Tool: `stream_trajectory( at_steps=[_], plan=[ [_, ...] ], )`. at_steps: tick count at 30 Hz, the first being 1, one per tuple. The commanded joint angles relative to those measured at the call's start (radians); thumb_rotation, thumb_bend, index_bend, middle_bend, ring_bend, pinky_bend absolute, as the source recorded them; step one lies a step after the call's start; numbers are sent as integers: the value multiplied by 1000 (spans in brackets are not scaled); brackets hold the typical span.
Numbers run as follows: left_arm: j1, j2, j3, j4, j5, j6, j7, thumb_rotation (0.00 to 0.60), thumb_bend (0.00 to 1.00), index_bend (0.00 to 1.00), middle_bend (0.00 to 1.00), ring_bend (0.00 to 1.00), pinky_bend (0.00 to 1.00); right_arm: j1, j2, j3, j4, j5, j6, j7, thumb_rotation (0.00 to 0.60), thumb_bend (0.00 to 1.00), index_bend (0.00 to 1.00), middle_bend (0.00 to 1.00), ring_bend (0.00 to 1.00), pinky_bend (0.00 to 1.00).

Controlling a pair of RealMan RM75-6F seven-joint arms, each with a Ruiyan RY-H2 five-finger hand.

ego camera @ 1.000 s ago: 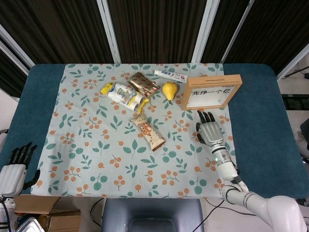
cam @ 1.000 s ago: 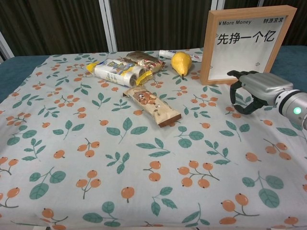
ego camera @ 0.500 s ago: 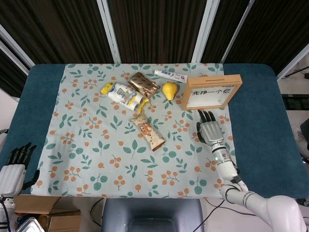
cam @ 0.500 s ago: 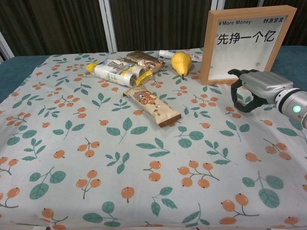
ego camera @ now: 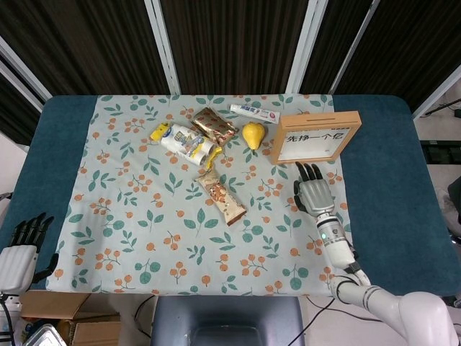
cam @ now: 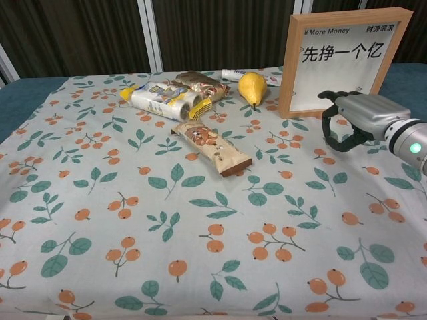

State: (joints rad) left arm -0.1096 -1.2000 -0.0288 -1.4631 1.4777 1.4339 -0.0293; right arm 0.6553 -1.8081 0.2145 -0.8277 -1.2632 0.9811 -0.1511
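Your right hand (ego camera: 312, 194) hovers empty, fingers spread and curved down. Wooden frame (ego camera: 315, 137) stands upright just beyond fingertips. Likely stiff, light, tippy; grip side rails, not front pane.

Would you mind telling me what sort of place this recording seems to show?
Probably a lab or test bench set up for robot handling trials: a patterned cloth spread over a blue table, dark curtains behind, and assorted props such as a pear and a framed sign.
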Motion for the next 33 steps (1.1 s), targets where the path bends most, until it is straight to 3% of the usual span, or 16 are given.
stream_trajectory(
  at_steps=[1,5,14,18,23,28,33],
  plan=[
    [1,1,0,-1,2,3,0,600,414,0,0,0,0,-9,30,8,-53,-19,48,15,600,596,752,138,0,0],
    [3,3,2,-6,8,10,0,600,414,0,0,0,0,-26,105,23,-185,-51,131,17,600,596,765,142,0,0],
    [11,7,5,-17,27,34,-3,600,414,0,0,0,0,-80,353,74,-627,-141,329,-84,600,598,784,145,0,0],
    [13,9,6,-19,30,38,-6,600,414,0,0,0,0,-93,445,118,-768,-158,387,-136,600,599,792,146,0,0],
    [15,13,9,-21,40,45,-12,600,414,0,0,0,0,-66,503,204,-817,-77,374,-192,600,598,796,149,0,0],
    [16,16,8,-20,42,48,-19,600,416,0,0,0,0,-2,519,277,-756,37,301,-220,600,599,796,152,0,0],
    [16,20,8,-25,43,50,-18,600,416,0,0,0,0,58,527,310,-678,121,214,-214,600,599,797,151,0,0]
  ],
)
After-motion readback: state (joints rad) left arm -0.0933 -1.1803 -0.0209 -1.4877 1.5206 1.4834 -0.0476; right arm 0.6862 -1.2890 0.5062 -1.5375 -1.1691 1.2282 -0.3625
